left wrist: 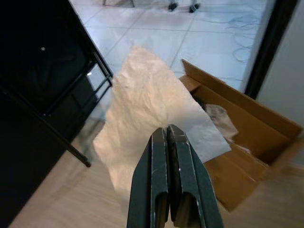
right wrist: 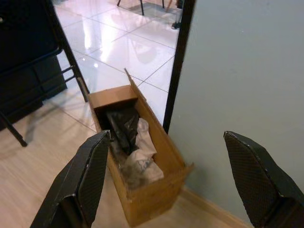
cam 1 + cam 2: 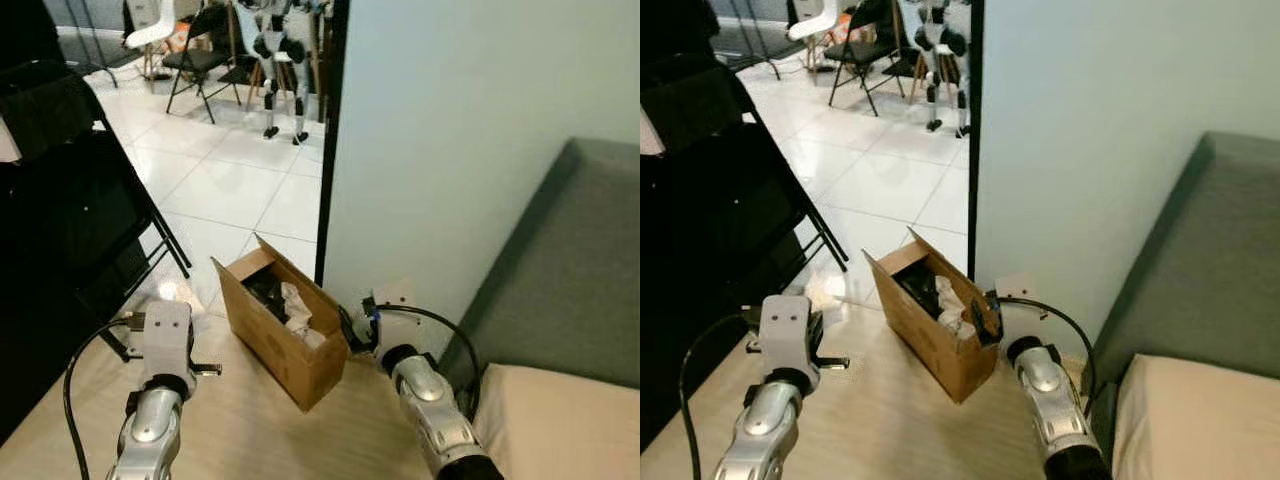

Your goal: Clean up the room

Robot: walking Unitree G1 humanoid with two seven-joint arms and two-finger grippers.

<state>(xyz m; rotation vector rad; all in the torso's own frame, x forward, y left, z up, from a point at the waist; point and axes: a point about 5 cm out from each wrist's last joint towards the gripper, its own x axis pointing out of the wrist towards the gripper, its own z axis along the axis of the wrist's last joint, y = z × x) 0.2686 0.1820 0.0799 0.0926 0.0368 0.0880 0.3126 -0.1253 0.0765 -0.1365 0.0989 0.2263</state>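
While both arms are reaching forward over pale wood flooring, the scene is reading like this:
Box [image 3: 285,330]: brown corrugated cardboard, oblong, flaps open, sitting on the floor between the two arms, beside the pale wall [image 3: 450,130]; crumpled paper and dark plastic are lying inside.
Paper [image 1: 147,114]: thin, creased, off-white sheet, hanging in front of the box's left side.
Left gripper [image 1: 168,142]: fingers pressing flat together, pinching the paper's near edge.
Right gripper [image 2: 166,185]: fingers spreading wide, holding nothing, hovering over the box's right end.
Sofa [image 3: 570,290]: grey fabric, at right.
Chair [image 3: 70,200]: black, folding, at left.
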